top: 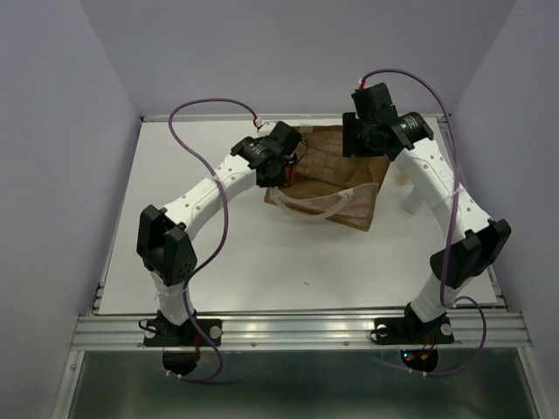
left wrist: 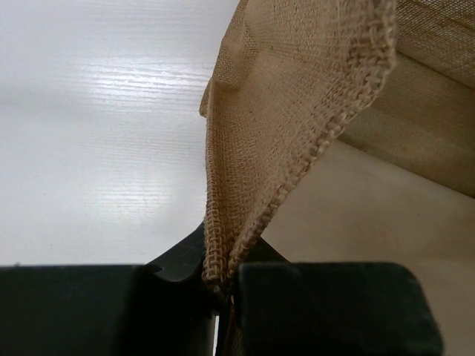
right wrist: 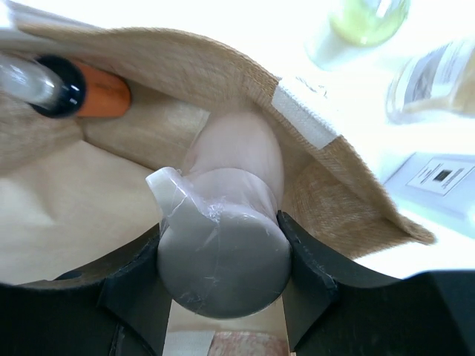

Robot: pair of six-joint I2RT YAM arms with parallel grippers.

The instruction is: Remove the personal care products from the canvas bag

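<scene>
The canvas bag (top: 336,175) lies at the back middle of the table, tan-brown with a pale patterned panel. My left gripper (left wrist: 223,285) is shut on the bag's woven rim (left wrist: 297,133) at its left side. My right gripper (right wrist: 223,259) is at the bag's mouth, shut on the white cap of a pale pinkish bottle (right wrist: 230,222) whose body points into the bag. An amber-orange bottle with a dark cap (right wrist: 78,89) lies deeper inside the bag. A yellow-green bottle (right wrist: 364,22) and a beige labelled bottle (right wrist: 438,78) lie outside on the table.
A white labelled box (right wrist: 438,182) lies on the table next to the bag in the right wrist view. White objects (top: 409,196) show on the table right of the bag, partly hidden by my right arm. The bag's white handles (top: 310,202) loop toward the front.
</scene>
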